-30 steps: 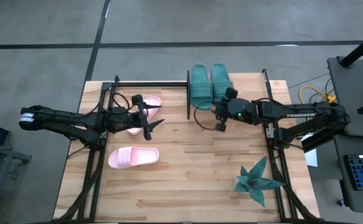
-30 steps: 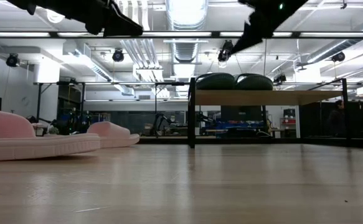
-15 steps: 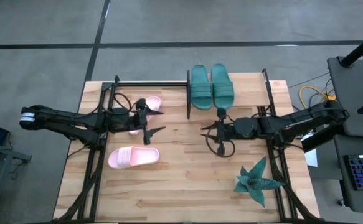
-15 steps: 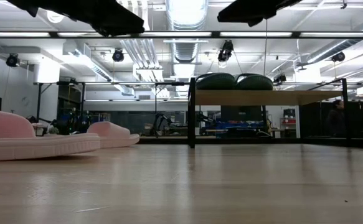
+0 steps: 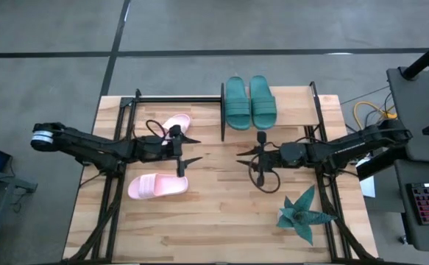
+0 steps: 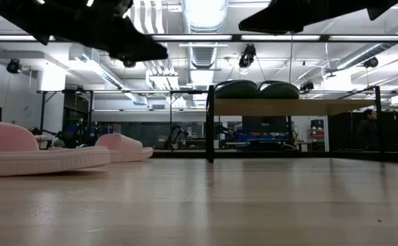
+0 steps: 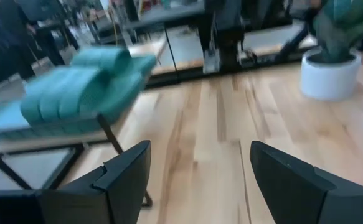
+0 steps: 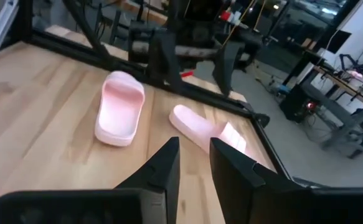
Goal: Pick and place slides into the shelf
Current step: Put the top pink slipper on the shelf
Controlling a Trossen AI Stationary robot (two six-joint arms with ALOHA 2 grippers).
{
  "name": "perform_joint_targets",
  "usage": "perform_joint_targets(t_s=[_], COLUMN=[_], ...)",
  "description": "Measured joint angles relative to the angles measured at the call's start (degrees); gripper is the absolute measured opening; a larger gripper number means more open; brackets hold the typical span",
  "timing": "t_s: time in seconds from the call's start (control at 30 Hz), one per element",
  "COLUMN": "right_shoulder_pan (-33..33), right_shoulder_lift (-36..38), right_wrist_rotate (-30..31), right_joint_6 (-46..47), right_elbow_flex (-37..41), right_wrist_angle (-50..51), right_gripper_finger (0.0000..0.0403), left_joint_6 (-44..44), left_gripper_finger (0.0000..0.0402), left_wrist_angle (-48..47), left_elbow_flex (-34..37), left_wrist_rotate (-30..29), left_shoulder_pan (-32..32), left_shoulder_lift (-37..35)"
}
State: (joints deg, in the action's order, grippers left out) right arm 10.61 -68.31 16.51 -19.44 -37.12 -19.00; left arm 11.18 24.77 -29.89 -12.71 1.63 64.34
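Two dark teal slides (image 5: 240, 104) (image 5: 263, 101) lie side by side, soles down, on the shelf (image 6: 301, 107) at the far right of the table. Two pale pink slides rest on the tabletop at the left: one far (image 5: 173, 126), one nearer (image 5: 157, 185). My left gripper (image 5: 192, 149) hangs open above the table between the pink slides, pointing toward the right; its wrist view shows the teal slides (image 7: 81, 87) ahead. My right gripper (image 5: 243, 152) faces it from the right, in front of the shelf. Its fingers (image 8: 193, 144) are a narrow gap apart with nothing between them.
A teal spiky plant (image 5: 306, 213) in a white pot (image 7: 330, 78) stands near the right front corner. Black metal frames run along the table's left (image 5: 115, 184) and right (image 5: 326, 188) sides. Bare wood (image 5: 229, 213) lies between the grippers and the near edge.
My right gripper has drawn back from the shelf toward the near edge and the table's middle, tipping from slanting down to nearly level. My left gripper has sunk and shifted a little toward the right. The slides have kept still.
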Motion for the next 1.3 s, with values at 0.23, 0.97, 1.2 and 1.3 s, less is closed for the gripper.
perform_joint_targets(t_s=[0.23,0.97,1.2,1.3], right_shoulder_pan=[-0.13,-0.13,-0.13,-0.13], right_shoulder_lift=[-0.25,-0.27,-0.27,-0.27], right_wrist_rotate=[0.02,0.04,0.07,0.07], right_joint_6=[-2.12,-4.18,-4.18,-4.18], right_elbow_flex=[0.30,0.61,0.61,0.61], right_wrist_angle=[0.07,0.21,0.32,0.32], right_gripper_finger=[0.0070,0.0073,0.0065,0.0064], left_joint_6=[-0.18,-0.27,0.35,1.58], left_gripper_finger=[0.0258,0.0258,0.0258,0.0258], left_wrist_angle=[4.17,2.06,-2.38,-4.21], left_elbow_flex=[0.02,0.26,0.31,0.31], left_wrist_rotate=[0.00,-0.39,-7.59,-10.57], left_shoulder_pan=[0.00,0.00,0.00,-0.01], left_shoulder_lift=[1.50,2.42,2.42,2.40])
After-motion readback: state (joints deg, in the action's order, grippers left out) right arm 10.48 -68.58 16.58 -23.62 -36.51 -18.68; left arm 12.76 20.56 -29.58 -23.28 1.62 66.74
